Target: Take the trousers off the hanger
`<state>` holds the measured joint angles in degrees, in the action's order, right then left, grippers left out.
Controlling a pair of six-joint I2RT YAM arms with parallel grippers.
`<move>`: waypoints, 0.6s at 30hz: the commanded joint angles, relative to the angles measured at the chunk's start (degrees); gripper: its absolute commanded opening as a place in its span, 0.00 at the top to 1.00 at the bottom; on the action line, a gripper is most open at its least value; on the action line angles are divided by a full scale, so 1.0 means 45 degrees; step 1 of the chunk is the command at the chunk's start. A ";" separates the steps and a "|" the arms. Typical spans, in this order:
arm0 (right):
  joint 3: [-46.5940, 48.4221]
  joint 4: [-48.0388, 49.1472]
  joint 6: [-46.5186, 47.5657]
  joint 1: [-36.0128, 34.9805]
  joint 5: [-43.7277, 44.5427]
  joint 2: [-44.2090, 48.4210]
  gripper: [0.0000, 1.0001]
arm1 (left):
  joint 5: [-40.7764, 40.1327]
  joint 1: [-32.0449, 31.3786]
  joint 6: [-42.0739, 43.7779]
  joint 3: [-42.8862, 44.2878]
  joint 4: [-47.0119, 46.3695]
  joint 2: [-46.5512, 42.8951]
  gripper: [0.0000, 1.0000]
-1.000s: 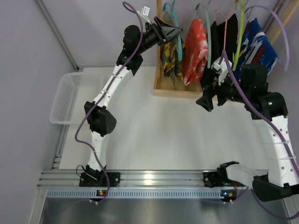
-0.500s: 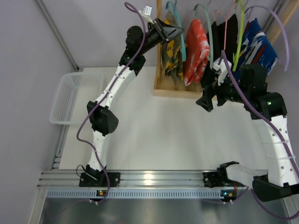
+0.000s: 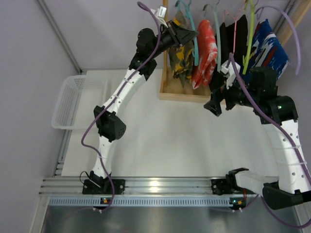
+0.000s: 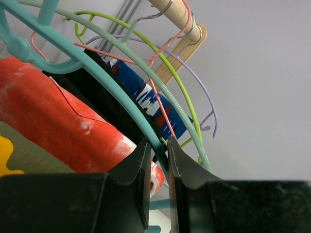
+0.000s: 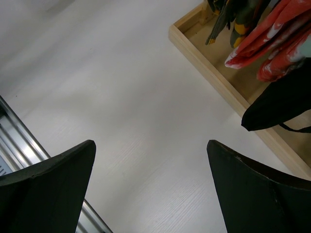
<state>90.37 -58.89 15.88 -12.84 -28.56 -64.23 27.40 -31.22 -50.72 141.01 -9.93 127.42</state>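
Observation:
The camouflage trousers (image 3: pixel 181 60) hang on a teal hanger (image 3: pixel 193 41) from the wooden rod (image 4: pixel 179 13) at the back. My left gripper (image 3: pixel 188 34) is shut on the teal hanger's arm (image 4: pixel 156 141), and the wire shows between its fingers (image 4: pixel 140 167). The red-orange trousers (image 3: pixel 206 51) and the black trousers (image 3: pixel 232 41) hang to the right. They also show in the left wrist view: red-orange (image 4: pixel 58 121) and black (image 4: pixel 109 92). My right gripper (image 3: pixel 215 105) is wide open and empty over the table (image 5: pixel 150 143), below the black trousers (image 5: pixel 284 99).
A blue patterned garment (image 3: pixel 266 46) hangs at the far right among pink, green and purple hangers. A wooden tray (image 3: pixel 182 94) sits under the rail; its edge shows in the right wrist view (image 5: pixel 209 65). A white basket (image 3: pixel 77 99) stands at the table's left edge.
My left gripper has moved right and slightly up along the rail, carrying the teal hanger and the camouflage trousers toward the red-orange ones. The right arm has not moved.

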 commanded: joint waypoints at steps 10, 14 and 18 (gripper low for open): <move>-0.0043 0.1095 0.0065 0.0178 -0.0216 0.0074 0.01 | -0.0500 -0.0327 0.2793 0.1106 -0.3418 -0.1615 1.00; 0.0055 0.1154 -0.0032 0.0178 -0.0333 -0.0121 0.01 | -0.1106 -0.0580 0.3437 0.1514 -0.3476 -0.1635 1.00; 0.0172 0.1173 -0.0052 0.0158 -0.0373 -0.0219 0.00 | -0.1517 -0.0659 0.3614 0.1594 -0.3612 -0.1635 1.00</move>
<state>89.97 -56.90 15.86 -12.62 -28.84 -64.84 22.50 -33.45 -41.39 142.12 -9.85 127.39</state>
